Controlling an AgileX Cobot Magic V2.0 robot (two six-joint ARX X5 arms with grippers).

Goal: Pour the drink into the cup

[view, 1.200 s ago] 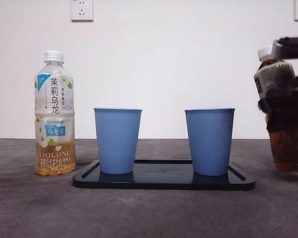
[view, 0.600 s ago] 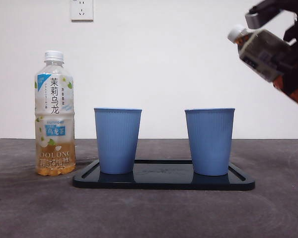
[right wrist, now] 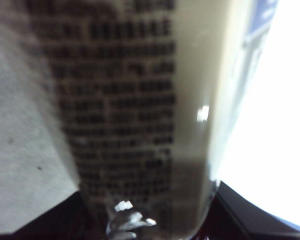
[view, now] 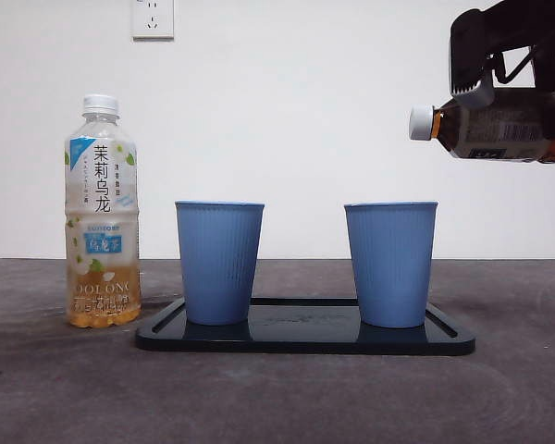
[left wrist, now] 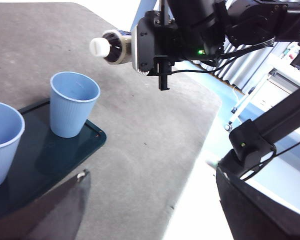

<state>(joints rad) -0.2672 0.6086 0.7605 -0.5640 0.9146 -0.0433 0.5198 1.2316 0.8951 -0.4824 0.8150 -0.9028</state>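
Readable print on the two bottles

The standing bottle (view: pixel 102 213) near the table's left edge carries the large characters 茉莉乌龙 down its white label, SUNTORY above a small blue band reading 乌龙茶, and OOLONG in pale letters low on the body (smaller characters beneath are too fine to read). The tipped bottle (view: pixel 495 125) has a label of dense dark print, blurred and illegible in every view.

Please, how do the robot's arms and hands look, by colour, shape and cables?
The right hand is black and blocky, with a pale grey plate on its side, thin black cables behind it and a small green light. The right arm is black and jointed. The left hand shows only as a dark blurred shape.
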